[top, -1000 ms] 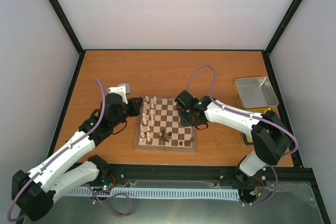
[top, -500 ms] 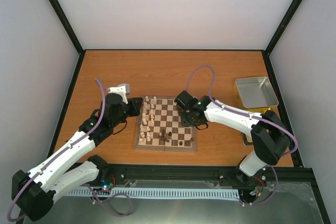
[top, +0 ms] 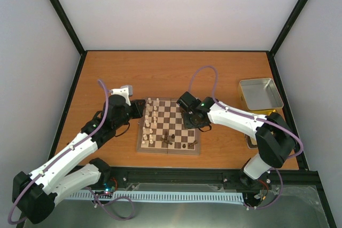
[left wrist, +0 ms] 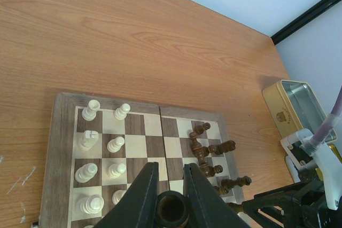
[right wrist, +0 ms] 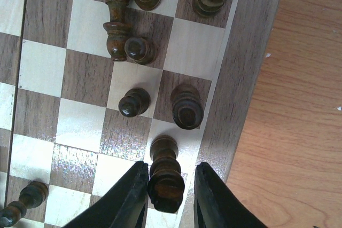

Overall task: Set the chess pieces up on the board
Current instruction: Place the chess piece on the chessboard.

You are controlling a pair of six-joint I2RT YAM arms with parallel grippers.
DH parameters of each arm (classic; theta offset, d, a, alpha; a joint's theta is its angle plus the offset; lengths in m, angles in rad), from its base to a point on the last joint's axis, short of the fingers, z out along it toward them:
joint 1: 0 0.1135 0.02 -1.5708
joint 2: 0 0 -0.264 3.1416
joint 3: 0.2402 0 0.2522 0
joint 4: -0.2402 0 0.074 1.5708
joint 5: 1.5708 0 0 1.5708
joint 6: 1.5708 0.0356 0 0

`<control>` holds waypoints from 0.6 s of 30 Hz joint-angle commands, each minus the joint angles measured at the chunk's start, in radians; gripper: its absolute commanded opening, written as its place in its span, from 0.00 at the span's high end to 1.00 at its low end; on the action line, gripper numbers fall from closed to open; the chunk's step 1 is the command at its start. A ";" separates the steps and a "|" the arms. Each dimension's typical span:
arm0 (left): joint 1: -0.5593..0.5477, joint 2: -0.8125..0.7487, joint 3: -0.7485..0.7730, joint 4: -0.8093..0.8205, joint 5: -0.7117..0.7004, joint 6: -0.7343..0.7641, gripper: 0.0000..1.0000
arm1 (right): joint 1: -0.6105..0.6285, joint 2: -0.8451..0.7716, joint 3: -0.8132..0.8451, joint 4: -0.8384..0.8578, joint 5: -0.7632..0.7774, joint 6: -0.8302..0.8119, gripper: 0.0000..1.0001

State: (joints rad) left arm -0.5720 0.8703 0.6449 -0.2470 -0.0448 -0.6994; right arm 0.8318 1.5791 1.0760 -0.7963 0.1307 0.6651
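Seemingly, right jaws clasp a chess piece [right wrist: 165, 177] at the board [right wrist: 248, 52] edge.

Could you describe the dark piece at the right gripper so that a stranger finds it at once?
Go to the board, to the edge column by its right border in the top view. There the right gripper hangs. The dark piece is the only one between its two black fingers; its neighbours are untouched.

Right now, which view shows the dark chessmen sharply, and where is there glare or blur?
Right wrist: dark chessmen sharp, faint sheen on the chessboard. Left wrist: chessboard clear, left pincer slightly soft. Top external: even light, chessmen tiny.
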 commanded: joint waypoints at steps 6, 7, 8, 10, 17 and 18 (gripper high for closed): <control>0.008 0.003 0.016 0.025 0.004 0.020 0.99 | 0.005 0.004 0.022 0.000 -0.003 -0.011 0.74; 0.008 0.004 0.015 0.025 0.004 0.020 0.99 | 0.006 0.003 0.022 0.000 -0.003 -0.012 0.74; 0.008 0.004 0.017 0.025 0.005 0.019 0.99 | 0.007 0.001 0.022 0.000 -0.003 -0.013 0.74; 0.008 0.006 0.017 0.025 0.006 0.019 0.99 | 0.007 -0.003 0.021 -0.003 0.000 -0.011 0.74; 0.008 0.007 0.019 0.025 0.008 0.018 0.99 | 0.007 -0.014 0.020 -0.022 0.009 -0.007 0.72; 0.008 0.007 0.019 0.025 0.009 0.019 0.99 | 0.006 -0.018 0.022 -0.021 0.004 -0.007 0.71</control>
State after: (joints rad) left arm -0.5720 0.8761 0.6449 -0.2466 -0.0391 -0.6994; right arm 0.8318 1.5791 1.0760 -0.7975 0.1234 0.6582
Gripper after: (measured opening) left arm 0.118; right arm 0.273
